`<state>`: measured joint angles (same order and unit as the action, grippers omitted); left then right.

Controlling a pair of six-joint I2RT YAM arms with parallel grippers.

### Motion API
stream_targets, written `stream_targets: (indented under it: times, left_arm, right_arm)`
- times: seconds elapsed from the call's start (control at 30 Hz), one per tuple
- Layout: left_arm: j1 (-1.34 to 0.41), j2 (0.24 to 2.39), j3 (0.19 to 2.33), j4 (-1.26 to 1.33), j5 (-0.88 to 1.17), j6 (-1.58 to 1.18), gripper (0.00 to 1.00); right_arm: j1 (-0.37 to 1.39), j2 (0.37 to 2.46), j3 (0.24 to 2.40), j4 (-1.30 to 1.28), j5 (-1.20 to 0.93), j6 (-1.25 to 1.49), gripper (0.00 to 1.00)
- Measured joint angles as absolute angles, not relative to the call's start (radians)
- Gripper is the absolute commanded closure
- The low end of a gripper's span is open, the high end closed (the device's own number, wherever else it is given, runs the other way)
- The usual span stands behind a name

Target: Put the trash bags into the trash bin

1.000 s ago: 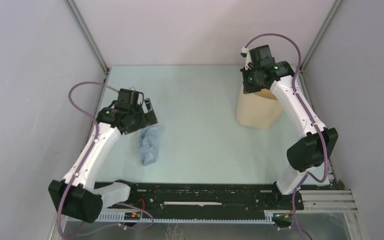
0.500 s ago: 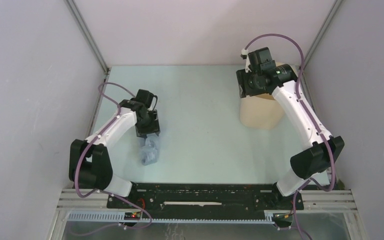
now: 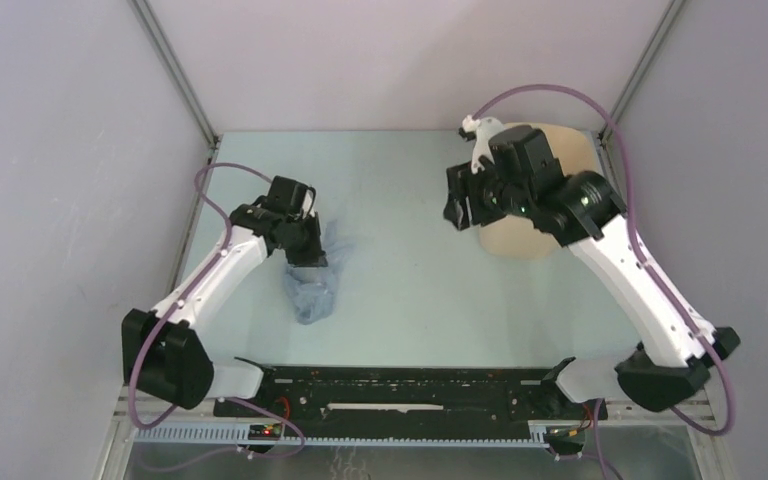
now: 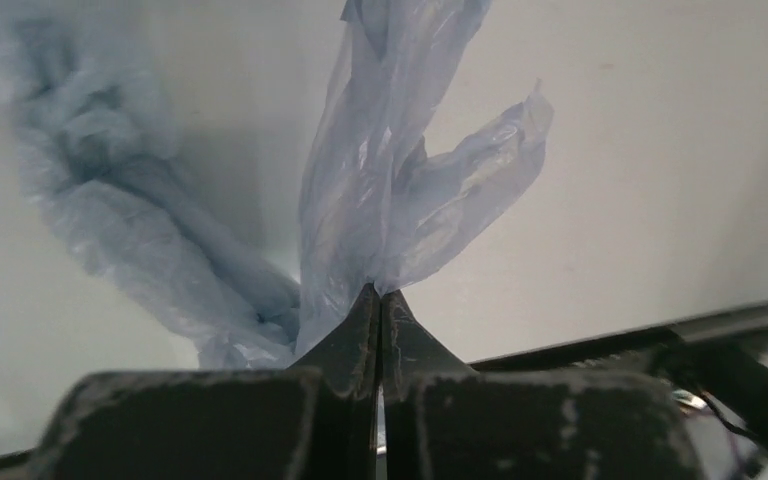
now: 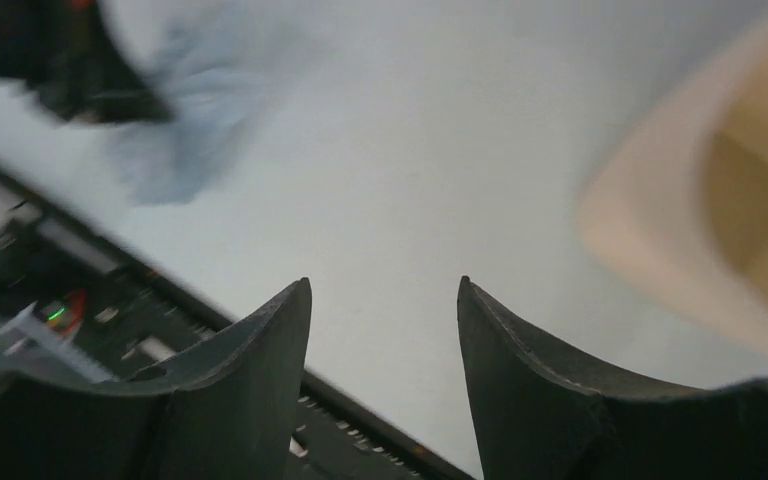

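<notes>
On table (image 3: 410, 310): trash bag (image 3: 312, 292) left, trash bin (image 3: 520, 240) far right, well apart.

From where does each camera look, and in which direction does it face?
Top external: above and behind, facing down; left arm, right arm, table, bag, bin show.
Left wrist: on the left arm, facing the bag pinched in the left gripper.
Right wrist: on the right arm, facing table and bin past the open right gripper.
Shared: all show the bag.
</notes>
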<state>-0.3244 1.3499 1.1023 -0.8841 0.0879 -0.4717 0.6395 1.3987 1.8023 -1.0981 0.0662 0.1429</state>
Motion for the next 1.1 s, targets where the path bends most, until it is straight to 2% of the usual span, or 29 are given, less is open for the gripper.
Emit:
stream_targets:
  times: [0.13, 0.33, 0.43, 0.47, 0.63, 0.8, 0.93, 0.97, 1.1]
  left_arm:
    - [-0.34, 1.285, 1.102, -0.795, 0.231, -0.53, 1.0]
    - [-0.436, 1.185, 1.064, -0.551, 0.43, -0.65, 1.0]
    - [-0.521, 1.178, 1.061, -0.503, 0.453, -0.667, 1.0]
    - [-0.549, 1.183, 1.063, -0.506, 0.451, -0.665, 1.0]
    - [-0.717, 1.246, 1.111, -0.591, 0.376, -0.589, 1.0]
    - [-0.887, 1.286, 1.169, -0.673, 0.271, -0.485, 1.0]
    - [-0.974, 1.297, 1.193, -0.714, 0.171, -0.438, 1.0]
    - [-0.99, 1.297, 1.193, -0.717, 0.148, -0.432, 1.0]
    - [-1.041, 1.297, 1.193, -0.716, 0.064, -0.416, 1.0]
  right_arm:
    - [0.699, 1.267, 1.607, -0.966, -0.107, 0.207, 0.36]
    - [0.638, 1.175, 1.349, -0.819, -0.346, 0.346, 0.36]
    - [0.634, 1.149, 1.293, -0.778, -0.386, 0.374, 0.29]
    - [0.633, 1.14, 1.287, -0.772, -0.391, 0.38, 0.24]
    - [0.593, 1.102, 1.273, -0.732, -0.421, 0.411, 0.22]
    - [0.574, 1.099, 1.24, -0.748, -0.389, 0.453, 0.13]
    - [0.52, 1.065, 1.231, -0.806, -0.382, 0.512, 0.08]
    - [0.505, 1.046, 1.228, -0.82, -0.382, 0.525, 0.02]
    - [0.489, 0.954, 1.167, -0.838, -0.377, 0.552, 0.0]
